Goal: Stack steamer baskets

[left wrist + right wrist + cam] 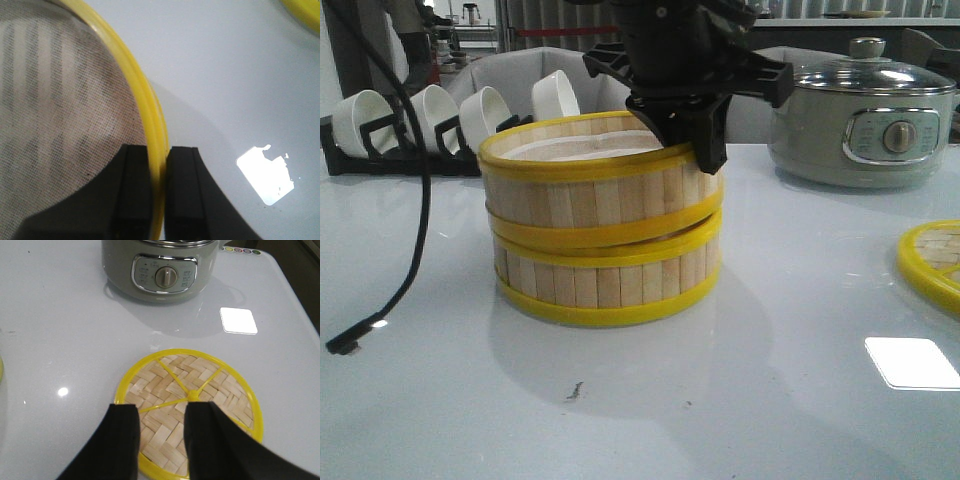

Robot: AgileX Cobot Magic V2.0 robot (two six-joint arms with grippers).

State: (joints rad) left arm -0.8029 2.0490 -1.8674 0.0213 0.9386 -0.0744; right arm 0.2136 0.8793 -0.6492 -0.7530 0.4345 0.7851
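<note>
while my left gripper (159,192) pinched the yellow rim of the upper steamer basket (600,180), one finger inside and one outside, that basket sat a little askew on the lower steamer basket (605,280) at mid-table. my right gripper (161,437) hung slightly spread above the woven lid (187,405), near the grey pot (160,270).
</note>
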